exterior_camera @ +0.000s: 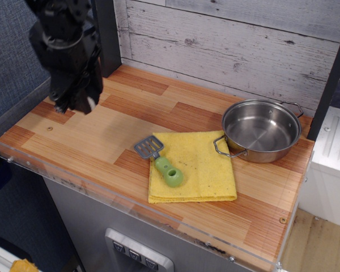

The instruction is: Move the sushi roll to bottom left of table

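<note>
From my seat the gripper [78, 101] hangs over the left part of the table [96, 127], its fingers pinched on the sushi roll [90, 103], of which I can make out only a small white patch at the lower right of the black fingers. The roll does not touch the wood yet; it is still some way above it. I judge this to be the carry step, close to its end: the bottom-left corner lies well left of and slightly below the gripper. The next move calls for easing down and toward that near corner, short of the acrylic rim, then letting go.

Counting rightward from the gripper: one sushi roll in its grasp; one green-handled spatula [159, 161] to its lower right, lying partly on one yellow cloth [199, 170]; one steel pan [261, 131] far to its right, touching the cloth's corner, well apart from the gripper.
</note>
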### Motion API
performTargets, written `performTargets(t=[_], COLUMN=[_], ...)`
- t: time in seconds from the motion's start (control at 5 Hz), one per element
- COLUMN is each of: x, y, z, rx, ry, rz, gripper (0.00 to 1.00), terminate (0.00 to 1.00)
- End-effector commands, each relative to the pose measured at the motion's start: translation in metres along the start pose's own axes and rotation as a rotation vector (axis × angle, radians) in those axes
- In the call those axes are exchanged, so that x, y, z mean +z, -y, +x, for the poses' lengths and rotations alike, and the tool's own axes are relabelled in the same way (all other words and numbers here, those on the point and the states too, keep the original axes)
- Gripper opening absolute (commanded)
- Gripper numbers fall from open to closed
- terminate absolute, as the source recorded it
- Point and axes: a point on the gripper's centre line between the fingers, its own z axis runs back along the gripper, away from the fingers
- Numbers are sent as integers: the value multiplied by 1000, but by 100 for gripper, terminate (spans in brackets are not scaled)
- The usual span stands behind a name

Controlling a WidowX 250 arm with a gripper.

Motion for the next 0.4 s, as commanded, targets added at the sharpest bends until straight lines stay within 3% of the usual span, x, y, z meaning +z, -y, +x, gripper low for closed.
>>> performTargets(t=[0.0, 0.2], x=[-17, -32], y=[2, -3], z=[20, 22], rx=[75, 73], ry=[43, 33], rz=[-32, -8], gripper=[0, 0], terminate=[0, 0])
